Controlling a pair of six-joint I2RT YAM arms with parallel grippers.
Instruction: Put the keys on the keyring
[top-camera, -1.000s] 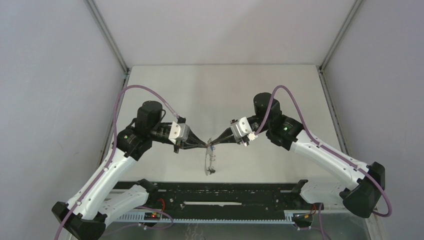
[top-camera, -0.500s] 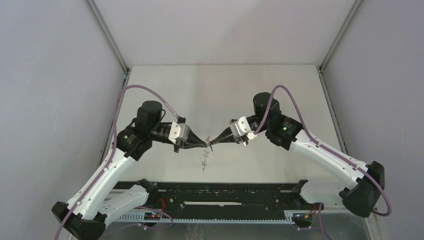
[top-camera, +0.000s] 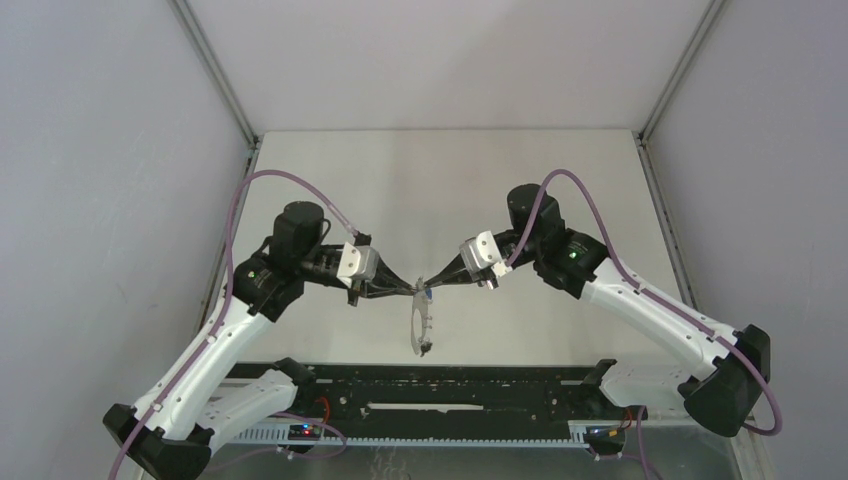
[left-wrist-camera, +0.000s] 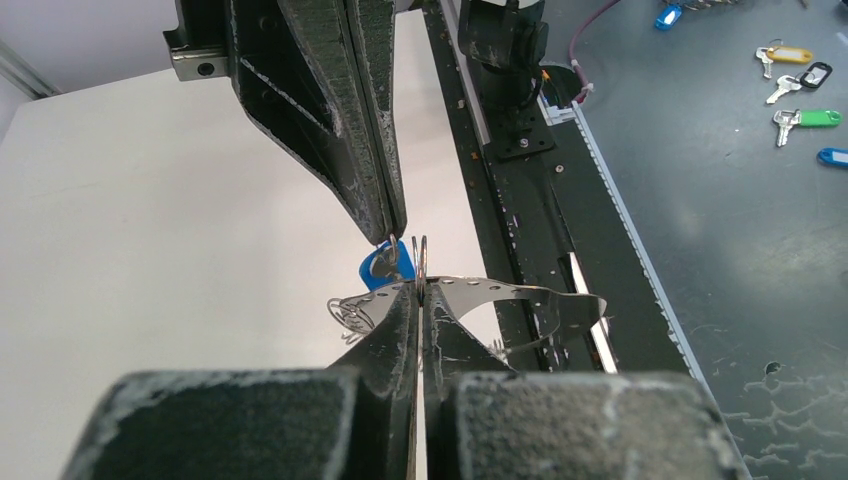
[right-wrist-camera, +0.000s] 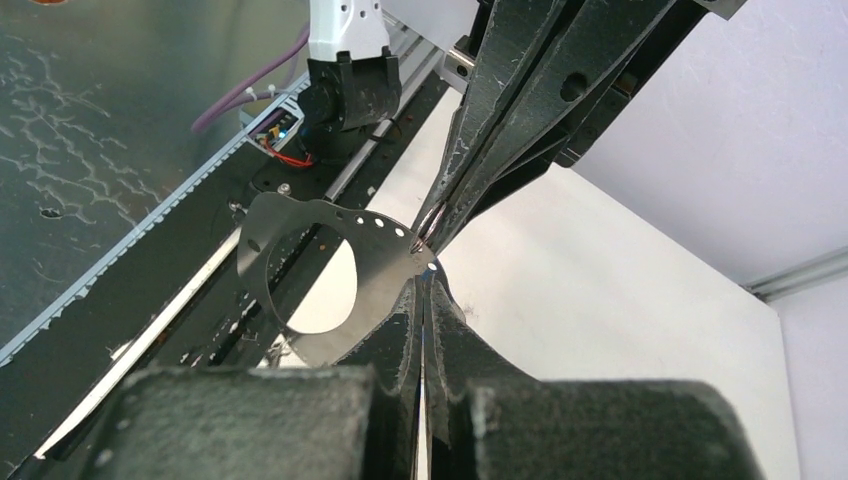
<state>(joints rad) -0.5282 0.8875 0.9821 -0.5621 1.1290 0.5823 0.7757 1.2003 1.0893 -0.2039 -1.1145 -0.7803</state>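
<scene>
Changed: the keyring (right-wrist-camera: 300, 212) has swung round under my pincers. Half a second ago it showed from above only as a thin line; now it faces the overhead camera as an open loop again, as it did a second ago.
Near edge: a black rail (top-camera: 450, 385) runs across the table's front between my two bases.
Arms: my left arm (top-camera: 215, 340) and right arm (top-camera: 650, 305) reach inward and meet tip to tip over the middle of the table (top-camera: 450, 180).
Keyring: a thin flat grey loop with a row of small holes along one edge. It is lifted off the table and hangs from the meeting point toward the rail.
Lowest end of loop: a small dark bit (top-camera: 427, 346) hangs there, too small to tell what it is.
Left pincer (top-camera: 408, 289): pinched tight on the holed edge of the keyring, with a small wire ring standing up beside my fingertips.
Right pincer (top-camera: 432, 288): closed narrow, its tips on the blue key (left-wrist-camera: 383, 268), which sits just beside the holed edge.
Black-headed key: I cannot pick it out for certain.
Beyond the table: several tagged keys (left-wrist-camera: 800, 118) lie on the dark floor, well apart from my work.
</scene>
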